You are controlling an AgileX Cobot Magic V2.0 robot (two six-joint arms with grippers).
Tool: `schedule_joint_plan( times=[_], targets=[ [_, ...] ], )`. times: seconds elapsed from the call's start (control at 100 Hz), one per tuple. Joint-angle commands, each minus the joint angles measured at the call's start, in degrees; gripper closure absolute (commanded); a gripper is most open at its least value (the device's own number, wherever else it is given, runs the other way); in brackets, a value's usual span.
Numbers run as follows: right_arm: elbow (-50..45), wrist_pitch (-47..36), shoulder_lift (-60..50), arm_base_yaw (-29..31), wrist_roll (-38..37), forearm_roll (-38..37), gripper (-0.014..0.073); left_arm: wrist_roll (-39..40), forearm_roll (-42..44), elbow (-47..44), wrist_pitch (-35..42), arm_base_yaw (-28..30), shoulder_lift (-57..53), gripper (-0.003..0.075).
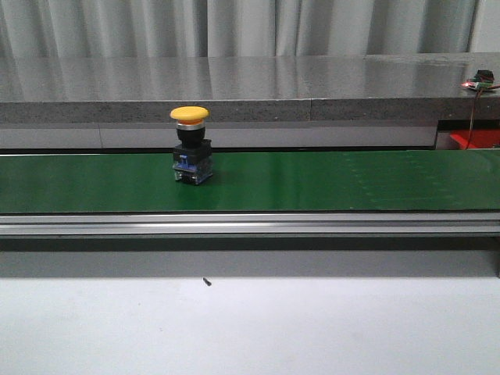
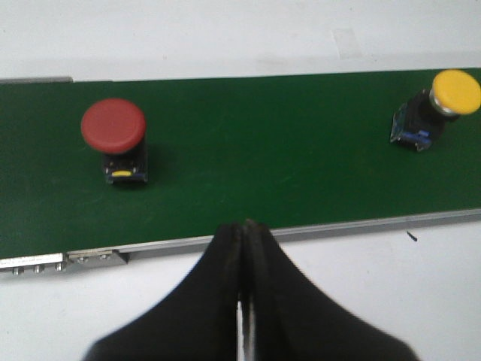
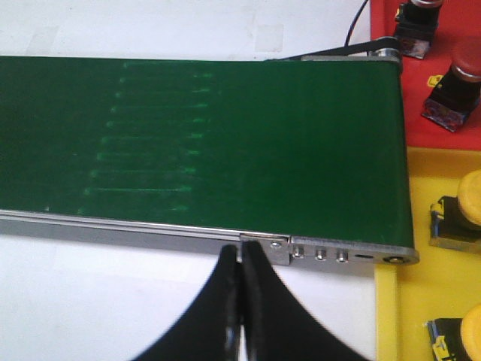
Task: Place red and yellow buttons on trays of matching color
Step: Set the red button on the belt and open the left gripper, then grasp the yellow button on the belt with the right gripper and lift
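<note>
Both the left gripper (image 2: 242, 252) and right gripper (image 3: 242, 271) (fingers pressed together, empty) hover at the green belt's (image 1: 328, 181) near edge.

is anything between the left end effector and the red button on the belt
Nothing visible stands in the way. In the left wrist view the left end effector, shut, sits over the belt's near rail, and only bare green belt lies between it and the red button. The yellow button stands far off to the other side.
</note>
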State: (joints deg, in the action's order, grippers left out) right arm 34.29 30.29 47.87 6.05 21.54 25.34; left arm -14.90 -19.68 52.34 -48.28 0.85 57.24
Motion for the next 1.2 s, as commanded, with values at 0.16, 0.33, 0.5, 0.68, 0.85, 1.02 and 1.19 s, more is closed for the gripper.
schedule_joint_plan(
  times=[0.16,0.33,0.5,0.68,0.85,1.02,1.19],
  targets=[
    [8.26,0.92,3.99,-1.33,0.47,-0.17,0.0713,-0.08,-1.1,-7.09,7.6,-0.44,-9.78,0.074],
    [13.81,3.45,9.66,-5.83,0.47,-2.02,0.0712,-0.08,-1.1,-9.23,7.74,-0.44,-14.17,0.074],
    [20.75,5.76,15.29,-10.81,0.47,-2.67,0.065,-0.08,-1.1,-9.33,7.74,-0.44,-15.37,0.074],
    [28.1,9.26,22.13,-15.63,0.47,-3.18,0.0343,-0.08,-1.1,-9.33,7.38,-0.44,-15.37,0.074],
    [33.28,10.01,27.71,-20.19,0.47,-3.61,0.0095,-0.08,-1.1,-9.33,7.38,-0.44,-15.37,0.074],
    [38.5,10.11,34.08,-24.22,0.47,-4.31,0.0085,-0.08,-1.1,-9.33,7.28,-0.44,-15.37,0.074],
    [45.46,12.72,41.16,-27.37,0.47,-4.89,0.0085,-0.08,-1.1,-9.33,7.28,-0.44,-15.37,0.074]
  ],
)
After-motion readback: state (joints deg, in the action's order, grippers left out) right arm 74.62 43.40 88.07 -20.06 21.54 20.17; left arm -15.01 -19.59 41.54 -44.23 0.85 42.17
